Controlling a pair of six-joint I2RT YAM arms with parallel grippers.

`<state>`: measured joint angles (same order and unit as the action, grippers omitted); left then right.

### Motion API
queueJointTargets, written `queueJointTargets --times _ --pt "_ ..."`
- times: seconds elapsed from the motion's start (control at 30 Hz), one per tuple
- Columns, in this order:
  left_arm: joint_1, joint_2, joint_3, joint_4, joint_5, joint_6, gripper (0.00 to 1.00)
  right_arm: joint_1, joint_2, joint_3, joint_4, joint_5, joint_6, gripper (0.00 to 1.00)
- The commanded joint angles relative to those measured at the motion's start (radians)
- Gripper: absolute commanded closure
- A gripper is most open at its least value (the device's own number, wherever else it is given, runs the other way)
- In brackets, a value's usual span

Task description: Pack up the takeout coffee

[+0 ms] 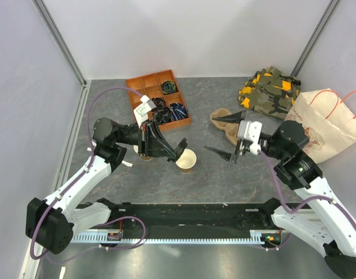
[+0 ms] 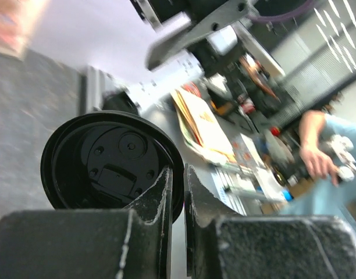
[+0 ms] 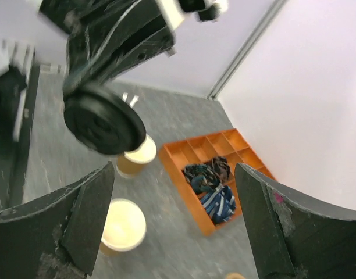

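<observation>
currently the left claw (image 2: 178, 172) pinches the black lid (image 2: 102, 160), tilted on edge.

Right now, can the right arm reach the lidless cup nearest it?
Probably yes: the right gripper is open and bare table separates it from the lidless cup, though the left gripper, shut on the black lid, hangs beside it.
</observation>
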<state>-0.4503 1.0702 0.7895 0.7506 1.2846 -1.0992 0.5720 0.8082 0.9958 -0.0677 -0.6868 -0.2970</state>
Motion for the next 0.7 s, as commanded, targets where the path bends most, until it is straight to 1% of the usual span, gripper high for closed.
queueJointTargets --times 0.0,0.1,0.13,0.2,0.23,0.3,0.33,0.4,0.43,0.67 --pt "-0.054 -0.003 -0.009 -0.017 0.162 -0.022 0.98 0.006 -0.009 0.055 -0.328 -0.167 -0.534 0.07" --pt "-0.091 0.016 0.007 -0.108 0.199 0.033 0.98 0.035 0.012 0.079 -0.411 -0.2 -0.574 0.1" --pt "-0.096 0.022 0.014 -0.152 0.2 0.086 0.97 0.057 0.022 0.089 -0.432 -0.201 -0.582 0.1" --pt "-0.102 0.039 0.03 -0.219 0.2 0.125 0.97 0.087 0.06 0.122 -0.521 -0.201 -0.631 0.14" --pt "-0.103 0.045 0.033 -0.224 0.202 0.131 0.97 0.121 0.074 0.133 -0.576 -0.195 -0.643 0.15" --pt "-0.106 0.077 0.05 -0.234 0.217 0.13 0.96 0.166 0.095 0.145 -0.596 -0.162 -0.622 0.18" --pt "-0.108 0.088 0.056 -0.235 0.223 0.125 0.97 0.216 0.098 0.142 -0.59 -0.146 -0.605 0.18" --pt "-0.108 0.111 0.073 -0.235 0.226 0.127 0.96 0.265 0.106 0.129 -0.574 -0.096 -0.573 0.18" --pt "-0.11 0.115 0.077 -0.235 0.228 0.13 0.96 0.307 0.108 0.121 -0.542 -0.08 -0.518 0.19" --pt "-0.151 0.135 0.071 -0.25 0.243 0.144 0.96 0.345 0.129 0.069 -0.408 0.007 -0.413 0.2"
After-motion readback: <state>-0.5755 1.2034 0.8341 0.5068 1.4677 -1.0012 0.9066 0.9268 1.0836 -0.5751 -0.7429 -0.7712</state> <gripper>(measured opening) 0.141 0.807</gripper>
